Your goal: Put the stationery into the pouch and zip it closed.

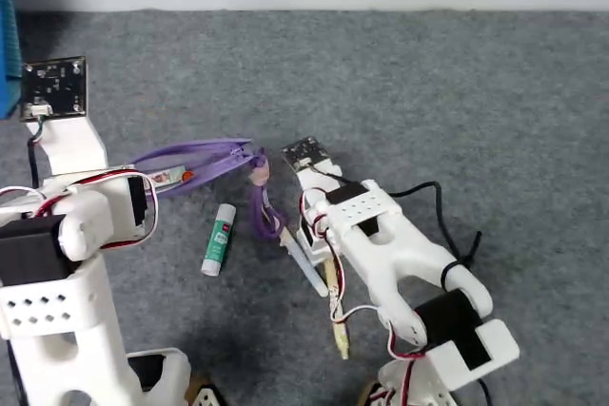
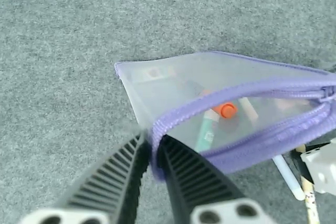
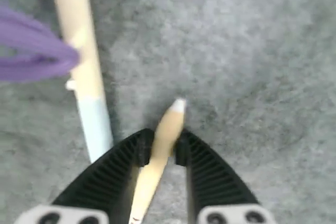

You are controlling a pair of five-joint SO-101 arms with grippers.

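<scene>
A clear pouch (image 1: 195, 161) with a purple zipper is held up above the grey carpet, its mouth gaping, and my left gripper (image 2: 153, 153) is shut on its zipper edge. Inside the pouch (image 2: 210, 98) I see an orange-capped pen (image 2: 220, 114). A glue stick (image 1: 219, 238) with a white cap rests on the carpet below the pouch. My right gripper (image 3: 161, 145) is shut on a cream pencil (image 3: 160, 145) (image 1: 338, 330), which pokes out past the fingertips and trails back under the arm. A white pen (image 1: 304, 263) lies beside it, near the purple wrist loop (image 1: 262, 216).
Grey carpet (image 1: 476, 102) covers the table, with open room at the back and right. A blue object (image 1: 8, 35) stands at the far left edge. A black cable (image 1: 447, 221) runs beside the right arm.
</scene>
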